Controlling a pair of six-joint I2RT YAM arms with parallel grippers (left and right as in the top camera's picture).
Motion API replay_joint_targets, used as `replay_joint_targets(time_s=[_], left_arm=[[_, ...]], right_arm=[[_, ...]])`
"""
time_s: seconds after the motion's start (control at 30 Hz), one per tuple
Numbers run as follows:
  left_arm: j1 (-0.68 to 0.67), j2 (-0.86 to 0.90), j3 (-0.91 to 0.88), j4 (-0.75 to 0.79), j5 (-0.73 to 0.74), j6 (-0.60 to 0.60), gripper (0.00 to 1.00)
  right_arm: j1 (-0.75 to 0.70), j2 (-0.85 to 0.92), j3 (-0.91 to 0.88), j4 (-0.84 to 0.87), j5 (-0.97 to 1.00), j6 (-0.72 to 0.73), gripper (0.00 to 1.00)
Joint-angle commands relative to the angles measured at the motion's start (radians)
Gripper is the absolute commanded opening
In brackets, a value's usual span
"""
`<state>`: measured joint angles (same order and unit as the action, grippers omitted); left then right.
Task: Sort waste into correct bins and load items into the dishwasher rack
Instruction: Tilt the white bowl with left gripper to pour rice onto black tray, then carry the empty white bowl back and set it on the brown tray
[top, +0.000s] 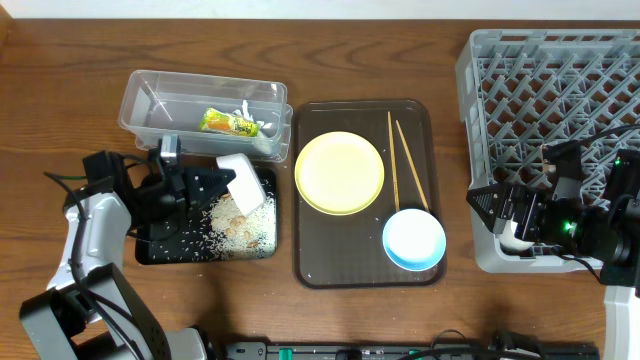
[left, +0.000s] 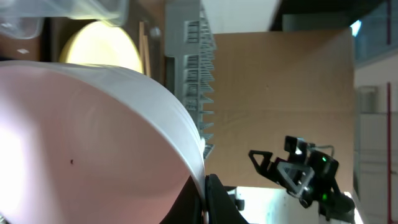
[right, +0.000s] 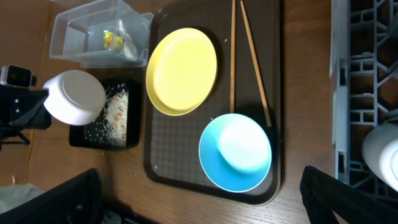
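My left gripper (top: 215, 185) is shut on the rim of a white bowl (top: 245, 185) and holds it tilted over a black tray (top: 160, 250) with rice and food scraps (top: 240, 225). The bowl fills the left wrist view (left: 81, 137) and shows in the right wrist view (right: 76, 96). A yellow plate (top: 339, 172), two chopsticks (top: 393, 160) and a blue bowl (top: 414, 240) lie on a brown tray (top: 310, 270). My right gripper (top: 490, 205) is open and empty at the left edge of the grey dishwasher rack (top: 560, 70), which holds a white cup (right: 382, 152).
A clear plastic bin (top: 150, 100) behind the black tray holds a yellow-green wrapper (top: 228, 122) and white scraps. The rack takes up the right side of the table. Bare wood lies along the front edge and the far left.
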<state>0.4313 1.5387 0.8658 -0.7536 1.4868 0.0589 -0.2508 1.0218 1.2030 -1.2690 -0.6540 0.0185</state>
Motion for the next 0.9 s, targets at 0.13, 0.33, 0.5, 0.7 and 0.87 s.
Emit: replay_joint_targets(time_s=[0.13, 0.33, 0.5, 0.7, 0.87], left_arm=[[-0.004, -0.003, 0.005, 0.005, 0.034, 0.008, 0.06], [0.003, -0.003, 0.005, 0.011, -0.070, -0.080, 0.06], [-0.033, -0.032, 0.008, -0.011, -0.018, -0.099, 0.06], [-0.187, -0.200, 0.034, -0.011, -0.372, -0.298, 0.06], [-0.449, -0.335, 0.034, 0.043, -0.703, -0.455, 0.06]], right_arm=[[0.010, -0.001, 0.012, -0.003, -0.004, 0.010, 0.99], [0.010, -0.001, 0.012, -0.003, -0.004, 0.010, 0.99], [0.010, -0.001, 0.012, -0.003, -0.004, 0.010, 0.99], [0.010, -0.001, 0.012, 0.006, -0.003, 0.010, 0.99], [0.010, -0.001, 0.012, 0.024, 0.000, 0.011, 0.99]])
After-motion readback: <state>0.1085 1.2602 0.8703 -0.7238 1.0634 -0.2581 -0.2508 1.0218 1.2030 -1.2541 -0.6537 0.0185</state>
